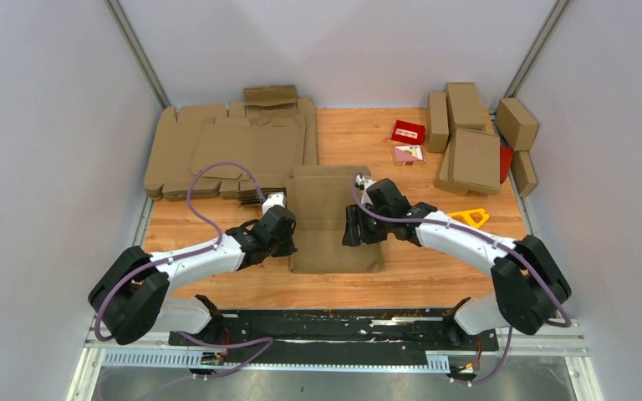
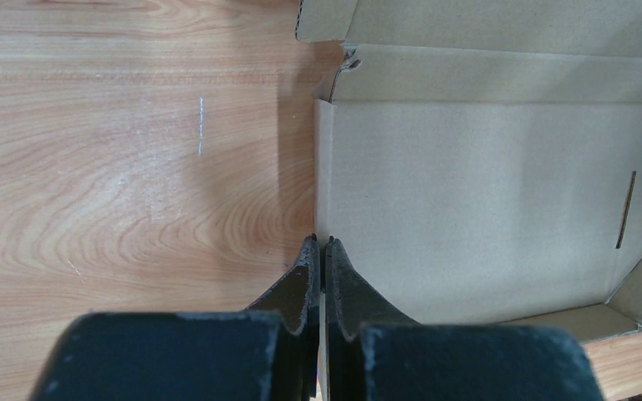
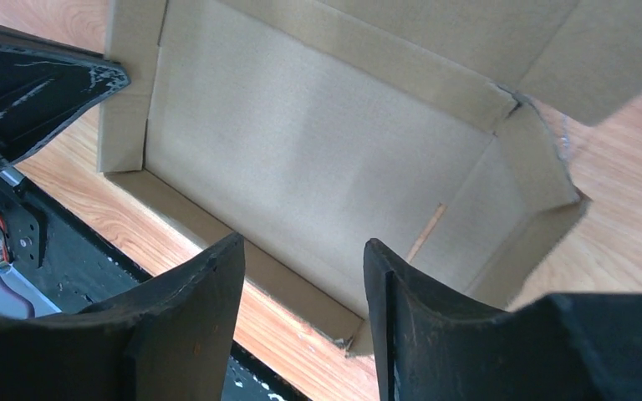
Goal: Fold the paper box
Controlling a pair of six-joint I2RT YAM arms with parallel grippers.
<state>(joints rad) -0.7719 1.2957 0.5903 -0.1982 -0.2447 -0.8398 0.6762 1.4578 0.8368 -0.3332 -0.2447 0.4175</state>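
The left claw [image 2: 319, 242] is closed tight, its two fingers pinched on the thin left wall of the box [image 2: 468, 209], near that wall's near end. From the left wrist view the wall stands upright and runs away from the fingertips, with bare counter [image 2: 134, 167] on its left and the box floor on its right.

The right claw [image 3: 303, 242] stands about half open and holds nothing. Its fingers hang above the box's near right part, and the low near wall passes under the gap between them. Whether a finger touches the cardboard cannot be told. Just beyond the gap, a narrow slit cuts the floor beside the right wall, where a corner tab is folded inward.

The box lies in the middle of the counter between the two claws, open side up, its walls partly raised and its broad lid flap spread toward the far side.

Farther out, a pile of flat blanks [image 1: 217, 146] covers the far left corner. Folded boxes [image 1: 472, 154] sit at the far right, with a red carton [image 1: 408, 131] beside them. A yellow tool [image 1: 470, 218] lies by the right arm.
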